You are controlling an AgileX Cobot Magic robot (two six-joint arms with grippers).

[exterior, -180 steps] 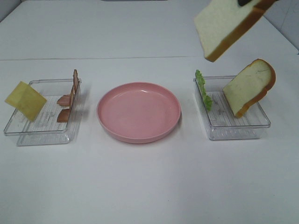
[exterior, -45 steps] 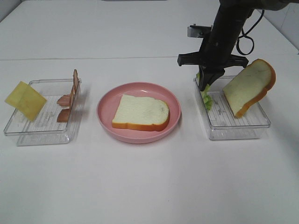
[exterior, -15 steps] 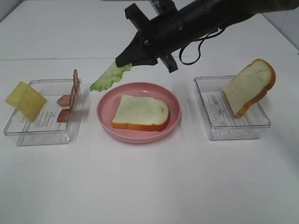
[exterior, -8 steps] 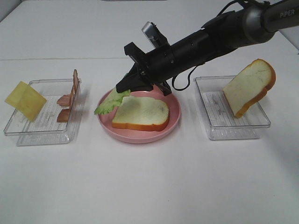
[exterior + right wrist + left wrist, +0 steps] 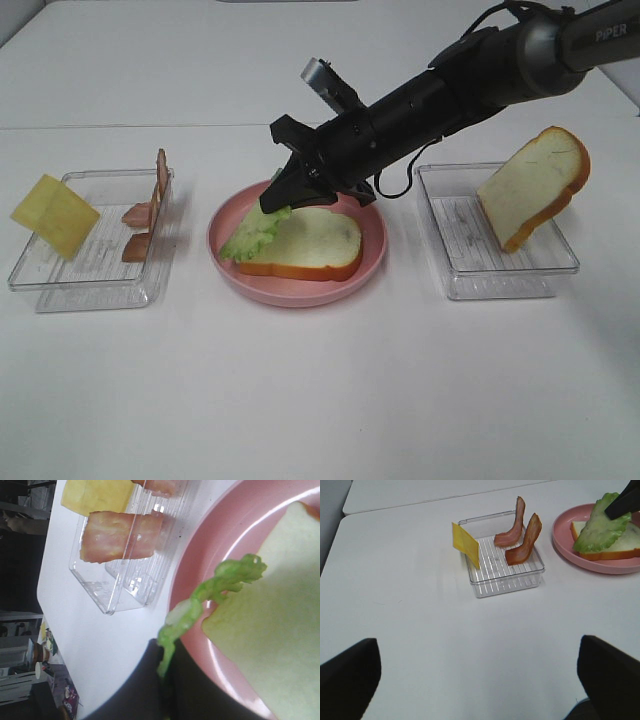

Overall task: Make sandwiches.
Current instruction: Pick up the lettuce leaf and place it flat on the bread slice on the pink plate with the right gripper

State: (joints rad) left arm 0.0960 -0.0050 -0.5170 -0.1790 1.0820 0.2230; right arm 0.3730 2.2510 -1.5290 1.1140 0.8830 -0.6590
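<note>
Right claw [image 5: 283,196] is pinching the lettuce [image 5: 250,234] by its top edge, fingers pressed together on it. Leaf is hanging just under the tips and draping over the edge of the bread slice [image 5: 310,240], which is lying flat on the pink plate [image 5: 300,296] right below the claw. Leaf's low end is probably touching the plate, hard to confirm from the high view. Left claw [image 5: 477,645] is sitting spread wide, gripping nothing. Ahead of it a clear tray [image 5: 505,582] is holding the bacon strips [image 5: 525,542] and cheese square [image 5: 466,544]. Second bread slice [image 5: 532,185] is leaning in the other tray [image 5: 500,285], well apart from the right claw, back along its arm.
</note>
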